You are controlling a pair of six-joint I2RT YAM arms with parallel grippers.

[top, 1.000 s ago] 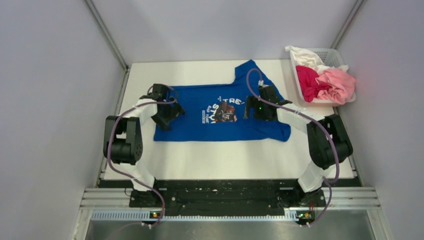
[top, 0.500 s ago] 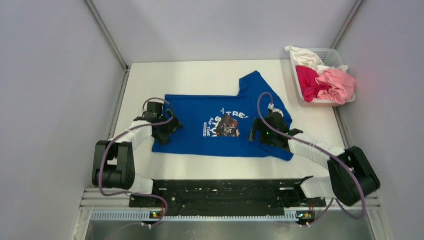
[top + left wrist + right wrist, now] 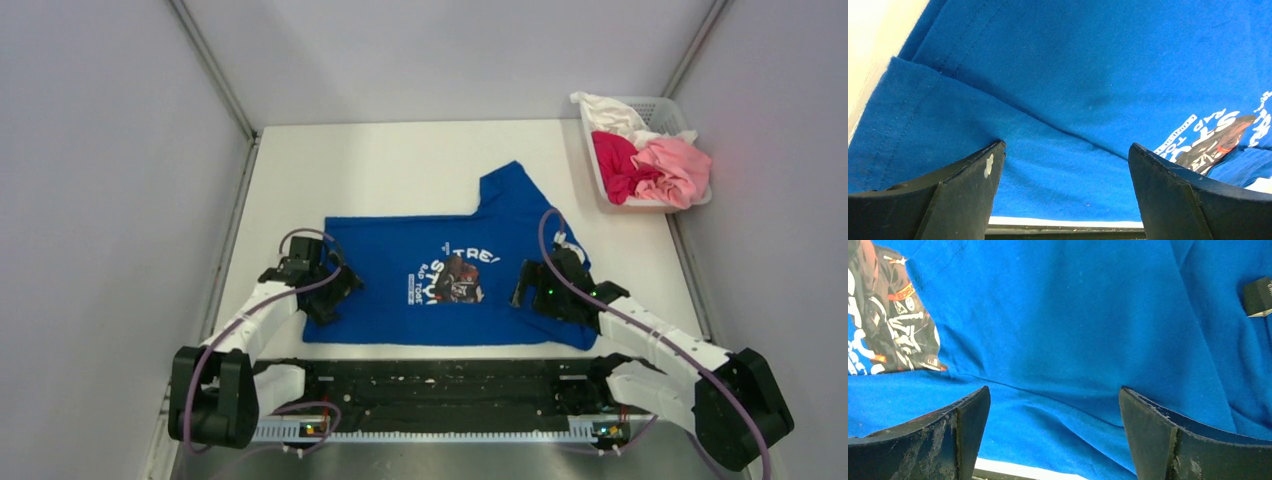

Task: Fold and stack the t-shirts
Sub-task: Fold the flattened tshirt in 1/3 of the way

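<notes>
1 blue tee (image 3: 400, 250) flat on the counter (image 3: 400, 160), barely folded; 3 more tees (image 3: 615, 160) heaped in the basket (image 3: 655, 103). Dragging the blue tee nearer with left pincer (image 3: 338, 288) and right pincer (image 3: 522, 288) wide apart, gripping nothing.

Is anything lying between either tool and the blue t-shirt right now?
Nothing visible does. The left tool and right tool sit open right on the blue t-shirt, only bare fabric showing beneath them.

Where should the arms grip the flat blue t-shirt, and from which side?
Probably the near hem of the royal blue cotton t-shirt, one corner per arm, approached from above. It lies flat, print up, so only its edges offer a lip to pinch. The left tool and right tool rest open on it, close to that hem.
</notes>
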